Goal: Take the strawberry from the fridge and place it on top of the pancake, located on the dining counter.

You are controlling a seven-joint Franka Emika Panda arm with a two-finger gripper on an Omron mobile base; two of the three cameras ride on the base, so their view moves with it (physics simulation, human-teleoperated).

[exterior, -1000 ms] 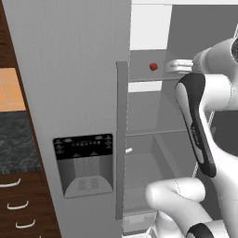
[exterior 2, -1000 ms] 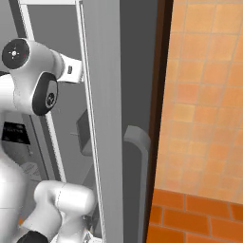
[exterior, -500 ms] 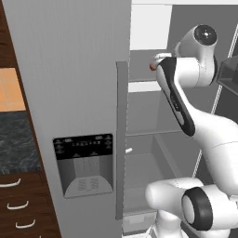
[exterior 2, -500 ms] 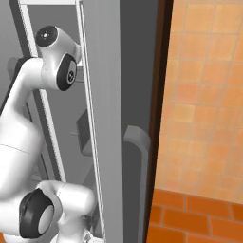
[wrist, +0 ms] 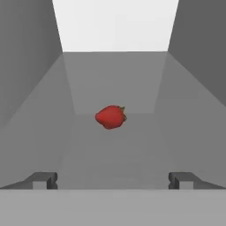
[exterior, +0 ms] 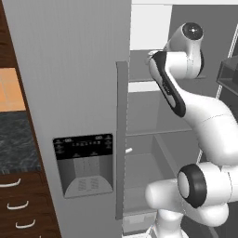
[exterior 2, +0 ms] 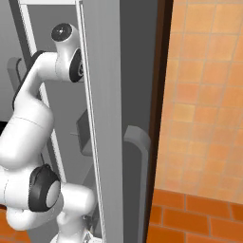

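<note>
The strawberry [wrist: 111, 117], small and red, lies on a grey shelf inside the fridge [exterior: 69, 69], straight ahead of my gripper [wrist: 113, 181] in the hand view. The two dark fingertips [wrist: 44, 180] stand wide apart, open, with nothing between them, and the fruit is still some way beyond them. In the left base view my white arm [exterior: 169, 88] bends up and reaches into the open right compartment at upper-shelf height. The fridge's left door with the black dispenser panel [exterior: 83, 165] is closed. The pancake and the dining counter are out of view.
The shelf is boxed in by grey fridge walls on both sides. A long vertical handle [exterior: 122, 139] runs down the closed door. The open right door [exterior 2: 102, 118] stands beside the arm, with an orange tiled wall [exterior 2: 204, 95] past it. Dark wood drawers [exterior: 14, 204] are at lower left.
The arm has swung up and leftward into the fridge's upper shelf. The strawberry seen beside the hand earlier in the left base view is now covered by the arm.
</note>
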